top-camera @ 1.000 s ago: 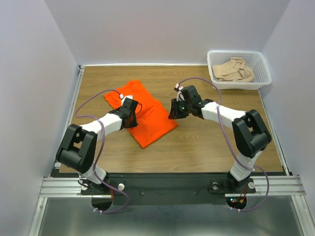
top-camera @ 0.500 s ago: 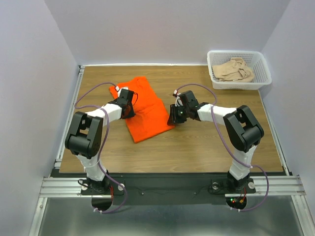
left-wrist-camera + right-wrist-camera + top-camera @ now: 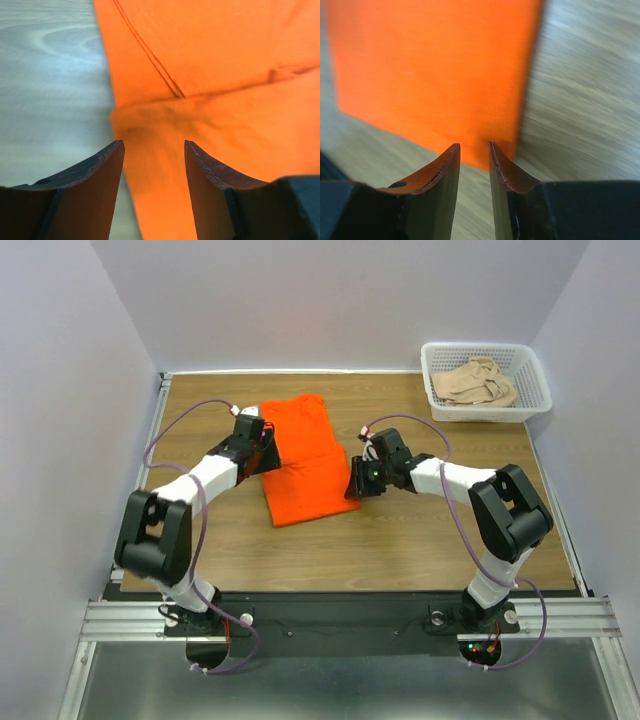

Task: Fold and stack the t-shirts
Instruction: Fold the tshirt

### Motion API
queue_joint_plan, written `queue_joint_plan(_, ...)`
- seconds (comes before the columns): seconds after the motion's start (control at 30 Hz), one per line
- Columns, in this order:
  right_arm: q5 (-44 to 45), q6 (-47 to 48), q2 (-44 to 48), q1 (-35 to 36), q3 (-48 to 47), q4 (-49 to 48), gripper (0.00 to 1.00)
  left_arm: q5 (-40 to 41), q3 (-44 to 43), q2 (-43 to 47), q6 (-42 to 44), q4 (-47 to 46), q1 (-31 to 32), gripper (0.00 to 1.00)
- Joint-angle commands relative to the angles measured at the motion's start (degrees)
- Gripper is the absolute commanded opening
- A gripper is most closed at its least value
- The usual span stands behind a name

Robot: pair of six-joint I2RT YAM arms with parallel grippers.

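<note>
Overhead: orange t-shirt (image 3: 300, 465) lies folded flat on the table (image 3: 420, 540), between the two hands. Left hand (image 3: 264, 450) sits at the shirt's left edge, with the cloth to its right. Right hand (image 3: 354, 483) sits at the shirt's near right corner, with the cloth to its left. Beige t-shirt (image 3: 478, 382) is bunched in the white basket (image 3: 490, 412), beyond and to the right of the right hand, well apart from both hands.

Left wrist: fingers (image 3: 95, 185) stand well apart and grip nothing. Orange cloth lies flat under and ahead of them, with a fold line crossing just in front of the tips. The cloth's edge runs out ahead by the left finger, with bare wood on that side.

Right wrist: fingers (image 3: 437, 180) are a narrow slit apart. The shirt's corner shows in the slit, just ahead of the tips. It is not pinched.
</note>
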State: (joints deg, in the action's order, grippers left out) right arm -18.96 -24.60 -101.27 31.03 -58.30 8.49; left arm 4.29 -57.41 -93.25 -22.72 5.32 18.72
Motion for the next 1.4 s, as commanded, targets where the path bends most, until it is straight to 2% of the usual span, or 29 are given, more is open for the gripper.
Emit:
queue_joint_plan(0.0,-10.6,2.9,2.9,0.6,-4.3,-5.3,0.36,-0.4,4.2,11.9,-4.0,2.4,1.8,0.63)
queue_joint_plan(0.07,-17.6,2.4,0.9,0.7,-5.1,-10.0,0.36,-1.5,6.5,16.4,-7.1,2.8,4.6,0.62)
queue_joint_plan(0.17,-22.0,2.7,-1.8,2.3,-8.0,-11.9,0.31,-2.9,11.2,19.8,-11.1,2.4,7.6,0.47)
queue_joint_plan(0.23,-24.0,1.5,-4.3,3.0,-8.9,-13.6,0.24,-3.6,14.5,21.0,-14.4,1.4,10.2,0.36)
queue_joint_plan(0.27,-25.8,1.0,-5.1,3.9,-9.0,-15.5,0.21,-3.9,15.5,21.0,-15.3,1.1,10.7,0.32)
queue_joint_plan(0.33,-27.0,0.3,-7.3,5.0,-9.7,-16.7,0.15,-4.0,18.4,20.8,-16.9,0.4,11.6,0.19)
queue_joint_plan(0.4,-28.1,0.4,-8.6,6.9,-10.3,-17.4,0.11,-4.0,19.9,20.3,-17.4,-0.2,11.9,0.12)
queue_joint_plan(0.43,-28.2,0.3,-9.8,7.5,-10.6,-17.5,0.06,-4.0,21.1,20.2,-17.6,-0.3,12.0,0.04)
queue_joint_plan(0.5,-29.1,0.0,-10.9,8.7,-11.1,-18.2,0.03,-4.0,22.0,19.6,-17.7,-0.8,12.2,0.0)
queue_joint_plan(0.63,-30.4,-1.2,-13.1,9.8,-11.5,-20.2,0.01,-6.0,23.7,17.9,-17.7,-1.7,12.4,0.0)
queue_joint_plan(1.07,-30.4,2.2,-22.0,9.4,-10.5,-21.2,0.01,-3.3,27.3,13.9,-20.9,0.3,12.3,0.0)
queue_joint_plan(1.37,-31.9,2.7,-16.6,3.1,-5.5,-21.2,0.01,-3.3,27.3,14.0,-20.9,0.5,12.3,0.0)
